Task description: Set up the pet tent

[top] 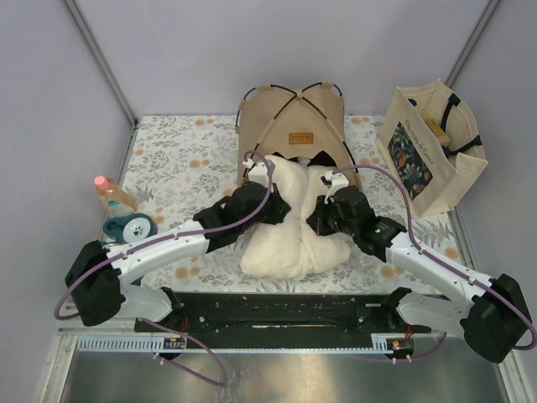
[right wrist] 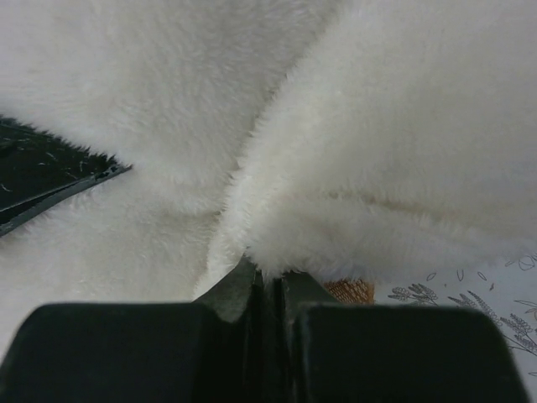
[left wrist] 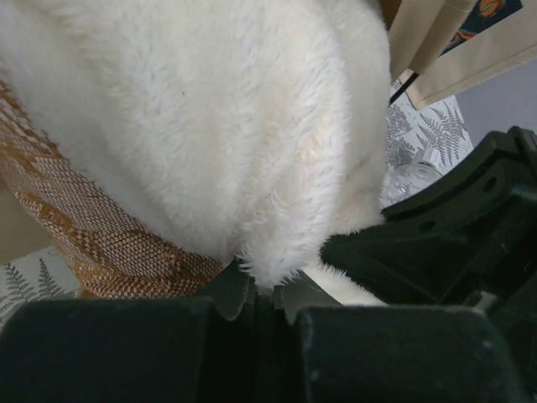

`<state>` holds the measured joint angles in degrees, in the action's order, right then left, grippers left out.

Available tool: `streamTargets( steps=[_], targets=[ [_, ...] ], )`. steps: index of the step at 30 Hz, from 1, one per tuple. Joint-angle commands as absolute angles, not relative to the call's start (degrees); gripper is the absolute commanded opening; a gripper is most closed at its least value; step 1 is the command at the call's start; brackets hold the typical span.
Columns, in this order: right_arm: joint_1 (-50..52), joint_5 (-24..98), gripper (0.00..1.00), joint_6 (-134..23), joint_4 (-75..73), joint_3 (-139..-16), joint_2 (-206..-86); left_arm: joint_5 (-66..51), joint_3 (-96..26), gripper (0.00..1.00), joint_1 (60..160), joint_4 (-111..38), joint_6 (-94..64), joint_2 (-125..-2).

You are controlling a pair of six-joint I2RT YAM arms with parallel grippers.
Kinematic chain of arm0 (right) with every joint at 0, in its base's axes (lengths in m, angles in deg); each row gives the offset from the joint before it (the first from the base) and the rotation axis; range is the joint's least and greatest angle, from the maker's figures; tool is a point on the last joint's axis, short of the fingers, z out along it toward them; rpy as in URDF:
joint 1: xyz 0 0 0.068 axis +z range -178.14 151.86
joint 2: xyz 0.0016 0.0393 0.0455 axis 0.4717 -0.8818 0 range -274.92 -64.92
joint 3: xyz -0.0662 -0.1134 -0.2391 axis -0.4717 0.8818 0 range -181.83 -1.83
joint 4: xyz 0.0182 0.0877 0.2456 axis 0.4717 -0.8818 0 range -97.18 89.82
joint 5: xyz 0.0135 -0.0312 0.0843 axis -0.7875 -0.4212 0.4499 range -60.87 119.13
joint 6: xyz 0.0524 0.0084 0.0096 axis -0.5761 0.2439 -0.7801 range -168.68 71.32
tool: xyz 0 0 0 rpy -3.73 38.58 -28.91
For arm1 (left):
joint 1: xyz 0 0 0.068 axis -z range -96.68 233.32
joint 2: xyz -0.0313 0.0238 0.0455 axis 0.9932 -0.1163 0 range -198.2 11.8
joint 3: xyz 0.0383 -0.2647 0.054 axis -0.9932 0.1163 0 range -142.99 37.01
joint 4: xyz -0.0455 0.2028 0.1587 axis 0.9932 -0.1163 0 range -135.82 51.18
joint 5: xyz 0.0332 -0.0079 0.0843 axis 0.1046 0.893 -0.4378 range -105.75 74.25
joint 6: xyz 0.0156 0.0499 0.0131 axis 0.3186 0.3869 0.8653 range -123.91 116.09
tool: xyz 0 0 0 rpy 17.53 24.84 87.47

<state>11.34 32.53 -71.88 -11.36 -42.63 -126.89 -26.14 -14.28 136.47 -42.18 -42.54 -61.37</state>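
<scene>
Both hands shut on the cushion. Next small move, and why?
Probably lift both together and ease the cushion toward the pet tent: left hand and right hand each pinch its fur, and most of it lies in front of the tent.

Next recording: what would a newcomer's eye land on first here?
The white fluffy cushion, bunched up mid-table: the left hand and the right hand each pinch its fur. Behind it stands the tan pet tent, and a floral tote bag sits at the far right.
</scene>
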Motion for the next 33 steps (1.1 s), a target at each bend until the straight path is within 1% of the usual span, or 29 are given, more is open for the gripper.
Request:
streamTargets(
  steps=[1,4,11,14,19,24,26,29,31,33],
  targets=[
    [12.46,32.83,0.0,-73.29,-5.01,-45.6,-127.67,-25.76,-23.0,0.0,137.64,-40.91,-43.11,-66.76],
    [12.46,30.89,0.0,-73.37,-4.22,-46.04,-129.16,-29.8,-26.96,0.04,137.64,-44.87,-43.19,-70.72],
    [12.55,25.27,0.0,-75.48,-3.52,-48.85,-133.47,-35.69,-35.76,0.04,136.5,-54.11,-43.81,-78.72],
    [12.46,23.68,0.0,-75.75,-2.73,-50.17,-134.87,-35.09,-35.85,0.04,134.66,-54.29,-45.12,-80.75],
    [12.46,20.78,0.0,-74.52,-1.41,-52.45,-137.25,-31.75,-35.06,0.09,132.37,-52.36,-45.13,-83.3],
    [12.55,22.18,0.0,-70.84,2.1,-54.56,-139.27,-29.64,-34.45,0.17,131.57,-51.65,-44.69,-84.8],
    [12.55,23.06,0.0,-69.34,2.81,-55.35,-139.63,-29.46,-34.01,0.22,131.48,-51.3,-44.43,-84.62],
    [12.46,23.16,0.04,-67.4,3.78,-56.5,-140.06,-29.29,-33.65,0.31,131.22,-51.04,-43.99,-84.44],
    [12.46,21.67,0.07,-65.83,4.13,-57.29,-140.85,-29.2,-33.74,0.36,130.96,-50.95,-43.64,-84.27],
    [12.55,19.12,0.09,-64.51,4.04,-58.16,-142.52,-29.2,-33.74,0.43,130.87,-50.86,-43.29,-84.36]
  ],
)
